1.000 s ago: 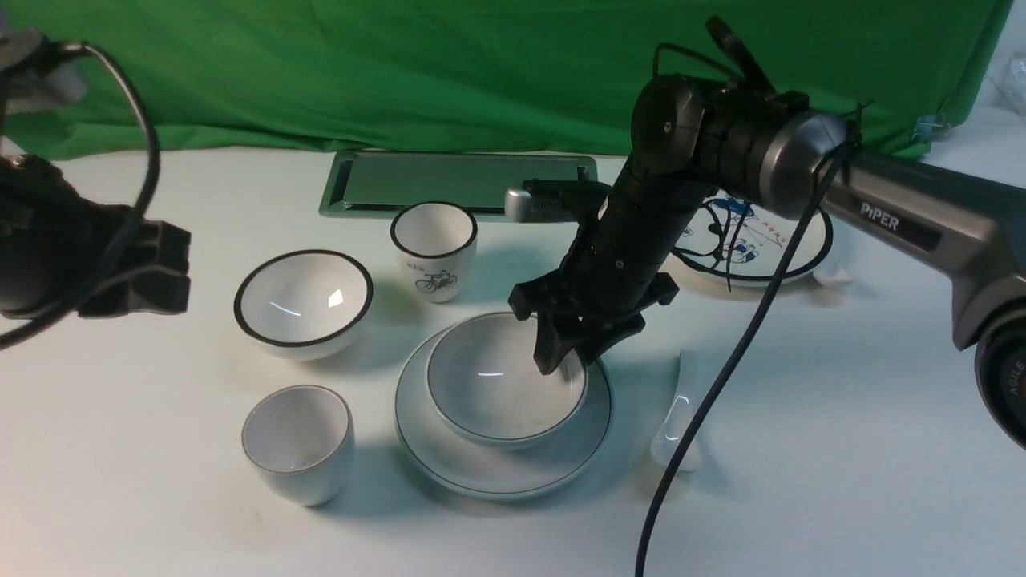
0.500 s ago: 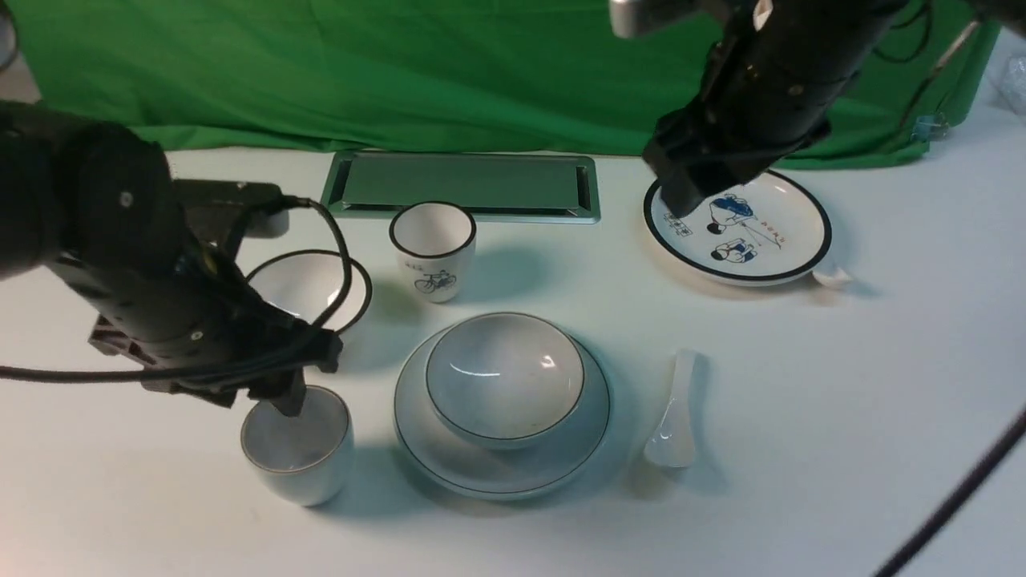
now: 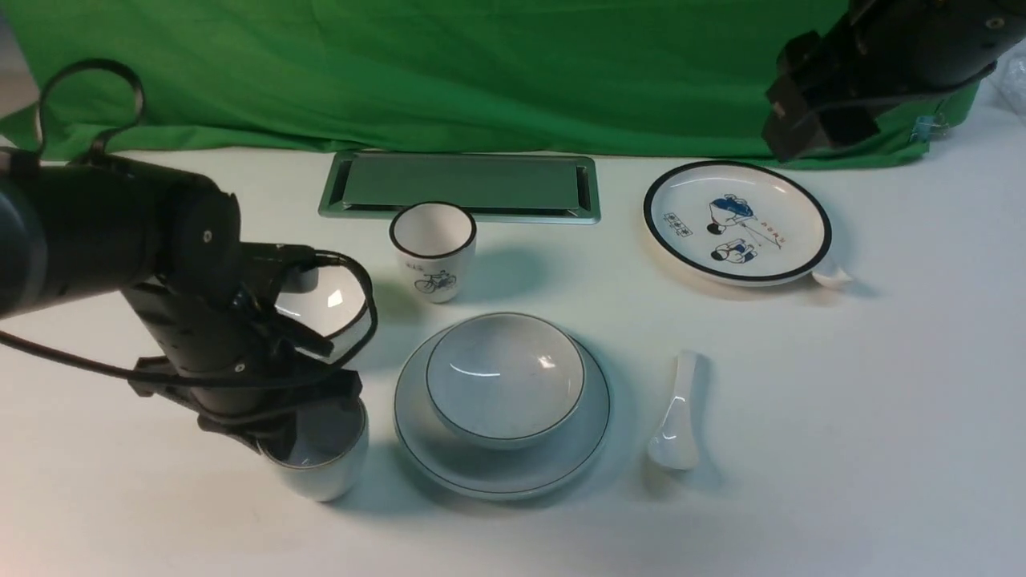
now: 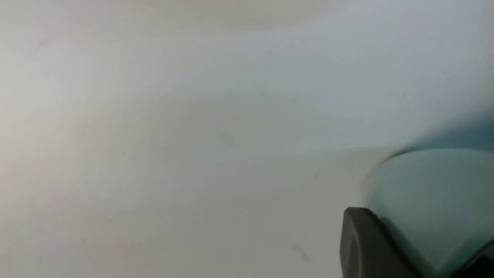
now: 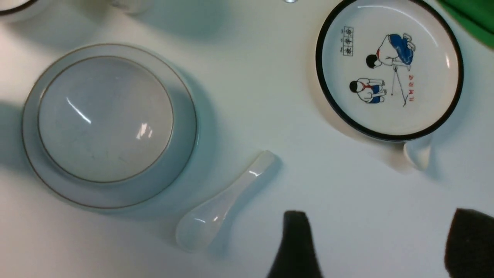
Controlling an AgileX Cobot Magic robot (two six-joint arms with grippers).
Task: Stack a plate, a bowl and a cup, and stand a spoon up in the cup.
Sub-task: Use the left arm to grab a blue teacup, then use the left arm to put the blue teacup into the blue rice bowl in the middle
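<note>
While the bowl [image 3: 505, 377] sits on the plate [image 3: 497, 478], the left gripper [image 3: 290, 439] clamps the cup [image 3: 325, 474] by its wall, lower left; the right gripper [image 5: 380, 220] hangs spread, empty, upper right.

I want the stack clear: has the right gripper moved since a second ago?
Yes. The right gripper moved from over the white shallow bowl up and rightward, to beyond the black-rimmed cartoon plate's far edge.
</note>
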